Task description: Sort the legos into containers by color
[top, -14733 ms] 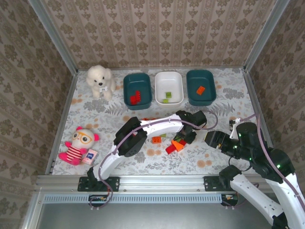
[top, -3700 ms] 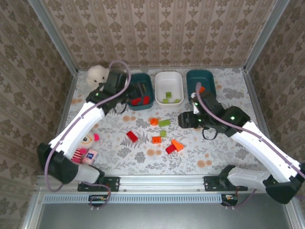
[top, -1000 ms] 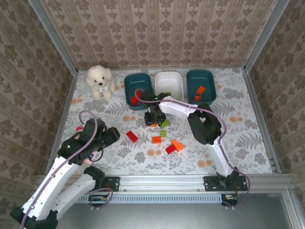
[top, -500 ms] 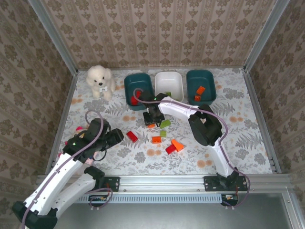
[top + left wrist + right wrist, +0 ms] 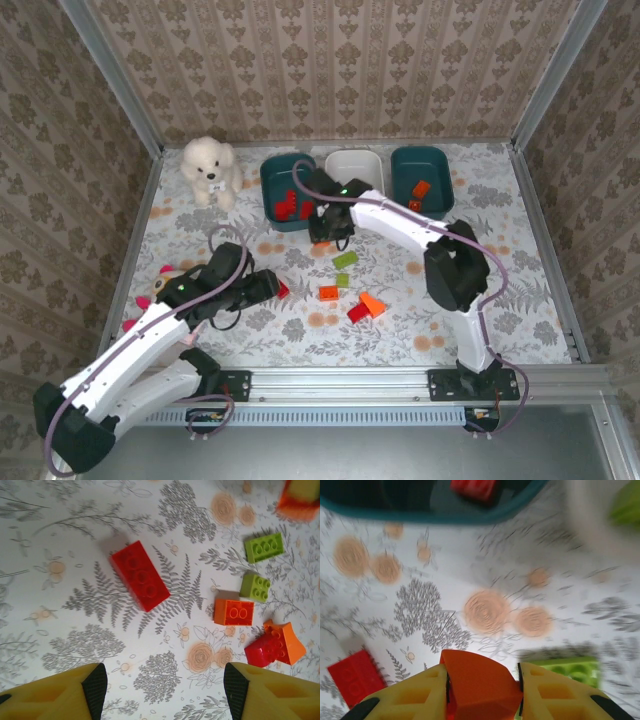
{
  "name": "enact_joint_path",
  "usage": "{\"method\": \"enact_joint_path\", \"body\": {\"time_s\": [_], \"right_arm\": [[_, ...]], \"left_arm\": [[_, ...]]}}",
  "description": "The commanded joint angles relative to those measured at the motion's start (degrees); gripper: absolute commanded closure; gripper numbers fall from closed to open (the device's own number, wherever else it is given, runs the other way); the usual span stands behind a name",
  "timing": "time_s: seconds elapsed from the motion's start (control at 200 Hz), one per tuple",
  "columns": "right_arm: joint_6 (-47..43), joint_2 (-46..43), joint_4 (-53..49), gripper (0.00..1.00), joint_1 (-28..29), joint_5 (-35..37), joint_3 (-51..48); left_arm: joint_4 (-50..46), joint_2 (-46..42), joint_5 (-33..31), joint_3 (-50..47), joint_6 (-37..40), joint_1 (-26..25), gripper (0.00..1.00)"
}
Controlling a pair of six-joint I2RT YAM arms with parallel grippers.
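Observation:
My right gripper (image 5: 482, 692) is shut on an orange lego (image 5: 479, 679), held above the table just in front of the left teal container (image 5: 268, 188), which has red legos in it. In the top view the right gripper (image 5: 328, 232) hangs between that container and the loose legos. My left gripper (image 5: 165, 692) is open and empty, hovering short of a red lego (image 5: 140, 575). Beyond it lie two green legos (image 5: 264, 547), an orange lego (image 5: 233, 612) and a red and orange pair (image 5: 276, 646). The white container (image 5: 355, 160) and right teal container (image 5: 422, 160) stand at the back.
A white plush dog (image 5: 208, 168) sits at the back left. A pink-and-red doll toy (image 5: 150, 290) lies by the left wall, partly hidden by my left arm (image 5: 190, 315). Metal rails edge the table at the left, right and front.
The right gripper closed on the orange lego and lifted it back toward the containers. The left arm swung right and forward toward the red lego, jaws opened wider.

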Motion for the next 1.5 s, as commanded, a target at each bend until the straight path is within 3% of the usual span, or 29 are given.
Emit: {"method": "enact_joint_path", "body": {"time_s": [0.0,0.25,0.505,0.755,0.985,1.05,1.26,1.5], "right_arm": [[-0.8,-7.7,-1.9,0.71,-6.4,3.4,-0.8],[-1.3,-9.1,1.2,0.71,-22.3,3.9,-2.1],[1.1,5.2,0.5,0.72,-31.4,2.8,10.1],[1.7,20.0,-5.1,0.69,-33.3,-0.2,25.7],[2.3,24.9,-7.4,0.66,-33.7,-2.4,30.4],[2.4,25.7,-8.4,0.61,-33.7,-2.7,31.3],[1.5,22.5,-8.9,0.41,-33.6,-3.1,31.8],[-0.5,10.5,-7.2,0.4,-32.4,-2.0,29.9]], "left_arm": [[5.1,3.9,1.0,2.1,2.8,-2.1,0.34],[10.2,15.3,1.9,10.8,8.0,-4.4,0.34],[12.1,22.4,2.0,17.0,8.8,-4.6,0.34],[11.5,23.8,0.1,18.7,8.4,-4.6,0.34],[11.4,24.0,-1.0,18.7,7.7,-4.7,0.34],[11.4,24.1,-1.1,18.9,7.7,-4.8,0.34],[11.0,25.1,-0.5,20.0,9.0,-4.8,0.34],[9.7,28.0,0.8,22.2,12.2,-6.1,0.33]]}}
